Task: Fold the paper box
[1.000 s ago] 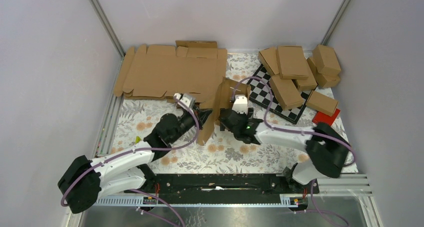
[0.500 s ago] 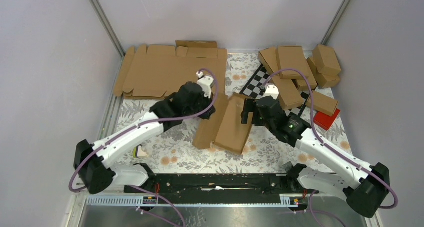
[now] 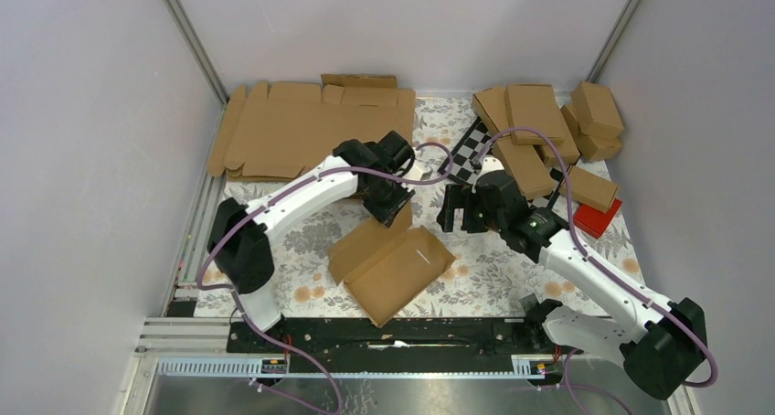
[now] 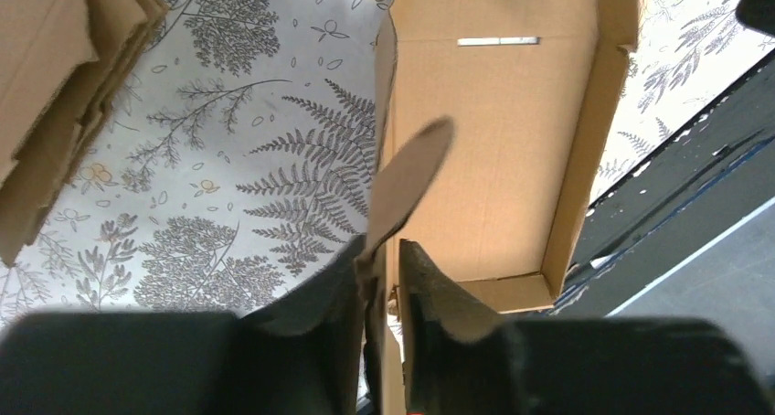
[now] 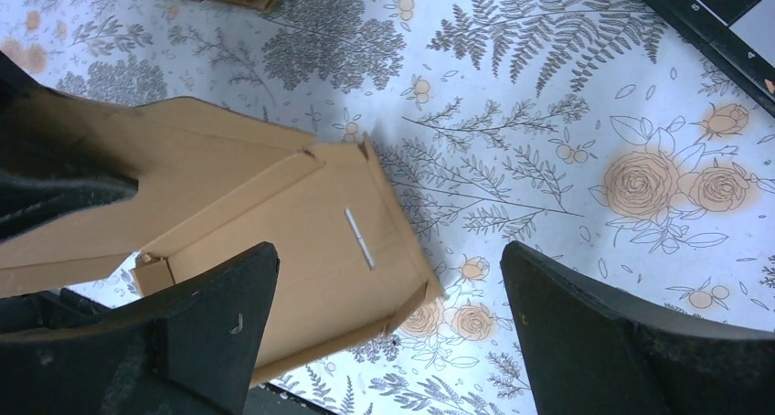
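**Brown cardboard half raised: the paper box at the middle of the desk**

The paper box (image 3: pixel 393 267) lies on the floral-covered desk (image 3: pixel 512 269), just in front of the two arms' bases and beneath the left end effector. Its base panel, marked by a narrow slit, faces upward. The wrist views show low side walls standing along its edges and a small corner tab turned in. A broad panel on its left side lies spread open rather than brought over the base.

The left end effector (image 4: pixel 384 250) reaches in from the far side. Its jaws stand only narrowly apart, with a thin rounded flap (image 4: pixel 408 179) of the box rising between them. Whether the flap is pinched or merely lies in the gap cannot be told. The right end effector (image 3: pixel 454 209) hangs above bare desk just beyond the box, jaws fully spread and holding nothing.

As a judgement, the task is about midway. The tray form is up, but the walls look loosely set, and the spread panel and the flap are left to be folded over and tucked. A stack of flat blanks (image 3: pixel 311 132) lies at the far left, and finished cartons (image 3: pixel 539 122) are piled at the far right.
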Controlling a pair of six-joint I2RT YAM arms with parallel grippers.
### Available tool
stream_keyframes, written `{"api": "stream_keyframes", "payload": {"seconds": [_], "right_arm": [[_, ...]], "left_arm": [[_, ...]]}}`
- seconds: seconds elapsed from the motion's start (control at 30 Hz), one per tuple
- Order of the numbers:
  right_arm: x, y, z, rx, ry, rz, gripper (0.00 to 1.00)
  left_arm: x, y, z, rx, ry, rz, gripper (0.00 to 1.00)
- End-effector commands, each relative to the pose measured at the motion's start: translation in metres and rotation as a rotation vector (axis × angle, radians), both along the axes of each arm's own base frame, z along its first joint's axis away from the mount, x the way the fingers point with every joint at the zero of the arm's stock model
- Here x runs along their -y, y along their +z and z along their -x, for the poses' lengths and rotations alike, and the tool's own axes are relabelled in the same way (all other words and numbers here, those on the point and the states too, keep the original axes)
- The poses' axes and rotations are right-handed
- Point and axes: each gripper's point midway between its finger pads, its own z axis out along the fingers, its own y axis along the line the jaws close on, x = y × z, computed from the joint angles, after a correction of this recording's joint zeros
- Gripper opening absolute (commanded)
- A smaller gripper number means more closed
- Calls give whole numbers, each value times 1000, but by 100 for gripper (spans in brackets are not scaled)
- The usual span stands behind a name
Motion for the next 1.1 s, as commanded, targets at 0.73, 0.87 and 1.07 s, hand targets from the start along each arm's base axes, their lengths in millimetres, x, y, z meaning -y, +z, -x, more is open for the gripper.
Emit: {"api": "stream_keyframes", "payload": {"seconds": [0.73, 0.87, 1.07], "right_arm": [[-19, -93, -10, -156, 182, 0, 81], [-23, -104, -5, -199, 216, 4, 72], [-32, -112, 0, -255, 263, -21, 45]], "left_arm": [[-82, 60, 44, 74, 935, 350, 82], [-81, 35, 76, -46, 982, 390, 82], [-88, 17, 89, -79, 1022, 376, 82]]}}
